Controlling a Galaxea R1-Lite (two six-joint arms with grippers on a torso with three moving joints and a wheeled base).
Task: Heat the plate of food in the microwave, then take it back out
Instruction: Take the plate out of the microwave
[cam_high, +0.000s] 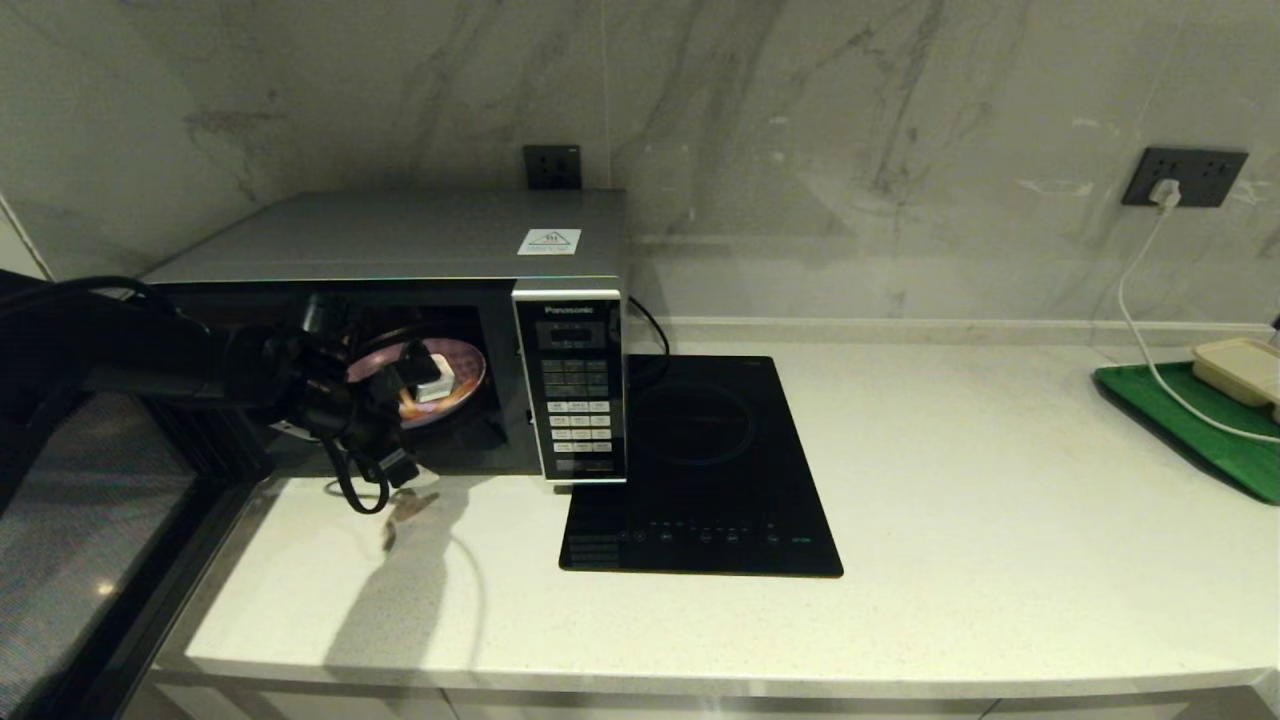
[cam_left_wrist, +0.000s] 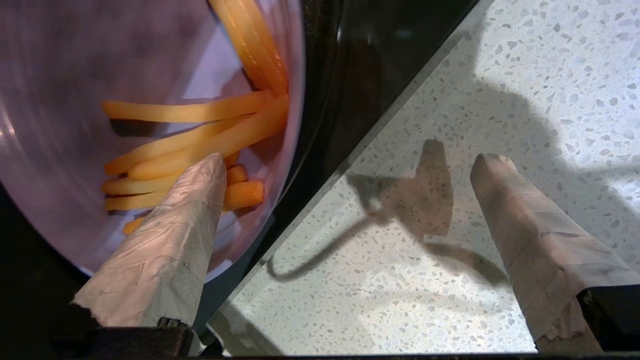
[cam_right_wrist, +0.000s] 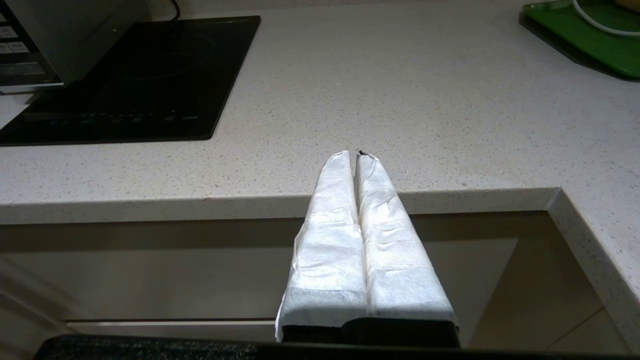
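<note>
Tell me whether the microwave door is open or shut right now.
Open. The microwave cavity is exposed, showing the plate of food inside, and the door hangs swung out leftward.

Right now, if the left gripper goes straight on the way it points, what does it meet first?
Probably the plate of food inside the microwave: the open left gripper points down at its near rim, though depth is unclear.

The pale speckled worktop (cam_high: 1000, 520) carries the microwave (cam_high: 420, 240) at its back left, a black hob (cam_high: 700, 470) beside it, and a green tray (cam_high: 1200, 430) at the right edge.
</note>
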